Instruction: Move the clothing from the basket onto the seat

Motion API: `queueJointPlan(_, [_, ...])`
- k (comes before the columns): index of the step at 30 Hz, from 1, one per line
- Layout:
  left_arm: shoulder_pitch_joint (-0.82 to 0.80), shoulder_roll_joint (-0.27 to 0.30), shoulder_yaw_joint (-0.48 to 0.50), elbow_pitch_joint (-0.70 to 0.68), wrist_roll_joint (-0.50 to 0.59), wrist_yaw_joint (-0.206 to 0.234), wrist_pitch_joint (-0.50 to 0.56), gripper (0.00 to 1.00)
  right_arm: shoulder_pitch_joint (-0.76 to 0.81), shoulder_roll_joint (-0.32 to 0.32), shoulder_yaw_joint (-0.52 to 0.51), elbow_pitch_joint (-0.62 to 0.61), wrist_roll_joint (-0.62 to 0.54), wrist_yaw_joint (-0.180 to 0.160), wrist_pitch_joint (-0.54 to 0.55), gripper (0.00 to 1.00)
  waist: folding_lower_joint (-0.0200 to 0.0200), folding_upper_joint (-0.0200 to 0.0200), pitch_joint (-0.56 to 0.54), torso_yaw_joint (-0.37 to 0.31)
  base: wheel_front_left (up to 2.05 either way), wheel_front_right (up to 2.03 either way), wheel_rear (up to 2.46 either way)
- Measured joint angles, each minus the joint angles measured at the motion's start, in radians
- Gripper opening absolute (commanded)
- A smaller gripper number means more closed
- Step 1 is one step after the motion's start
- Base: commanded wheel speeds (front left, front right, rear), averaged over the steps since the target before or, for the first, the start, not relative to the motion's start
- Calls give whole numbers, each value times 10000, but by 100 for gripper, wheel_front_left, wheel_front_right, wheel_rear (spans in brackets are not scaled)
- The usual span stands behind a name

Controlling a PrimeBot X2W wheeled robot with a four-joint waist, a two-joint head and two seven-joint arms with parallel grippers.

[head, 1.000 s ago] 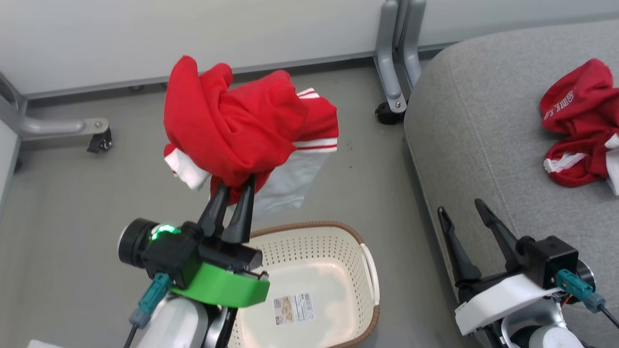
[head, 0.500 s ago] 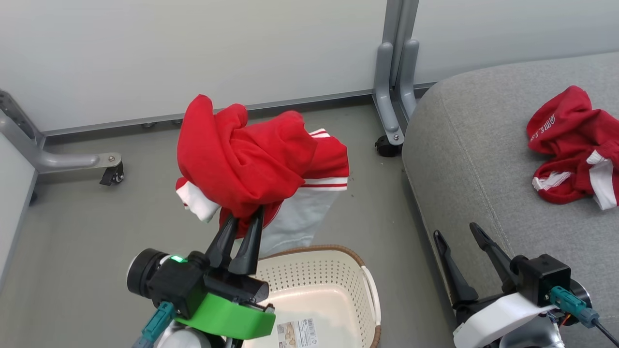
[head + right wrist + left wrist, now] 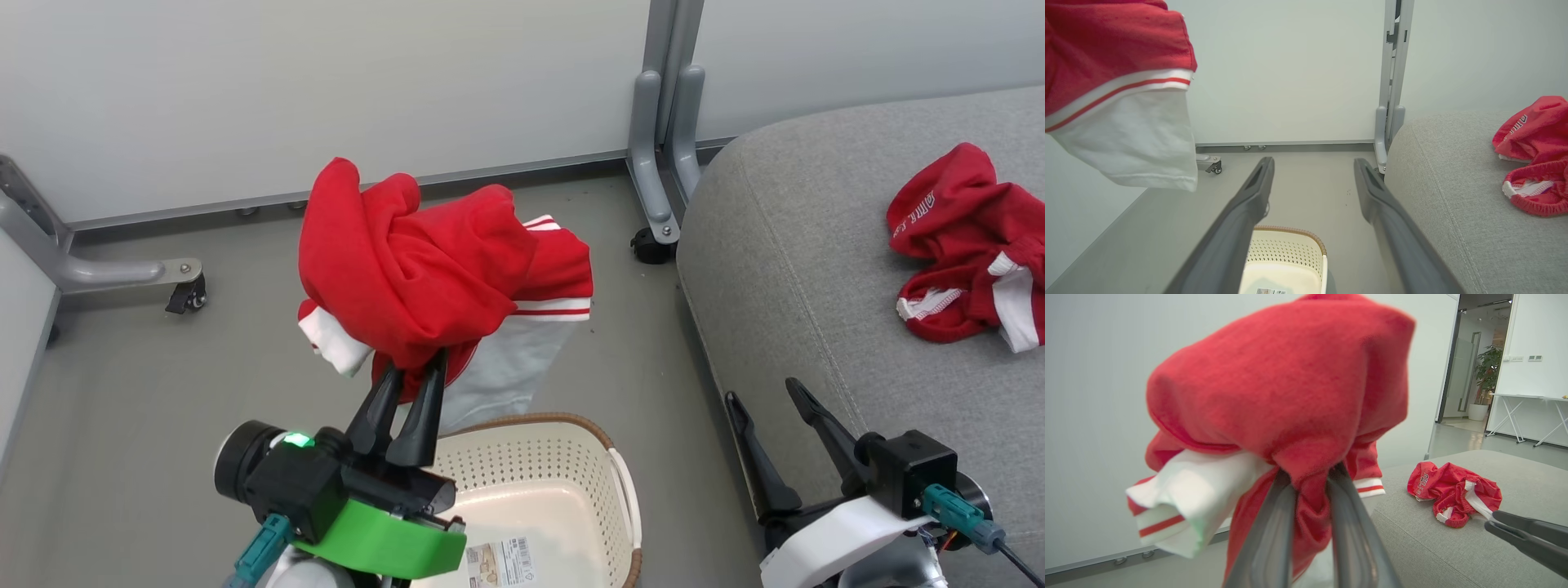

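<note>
Carry step: left end effector [image 3: 415, 377] clamped on red shirt [image 3: 416, 269], held above basket [image 3: 522, 453]. Right end effector [image 3: 761, 390] open, empty. Next: hand over to right end effector, release.

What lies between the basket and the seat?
A strip of bare grey floor separates the basket from the seat, as the head view shows; the open right gripper appears at the seat's near edge.
</note>
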Motion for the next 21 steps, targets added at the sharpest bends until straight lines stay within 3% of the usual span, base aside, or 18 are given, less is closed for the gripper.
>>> queueJointPlan(8, [-6,12,-92,-113,-54,4,0,0,-221,-731,865,90,326,0,71,100,0,0,79,49,0,0,0])
queueJointPlan(15, [-129,0,-219,-207,-52,-15,0,0,-1607,-2117,2508,654,1131,0,-12,100,0,0,306,163,0,0,0])
queueJointPlan(21, [-296,-27,-351,-230,-48,-100,-10,0,-3184,-2773,3827,1415,1806,0,-420,100,0,0,473,333,0,0,0])
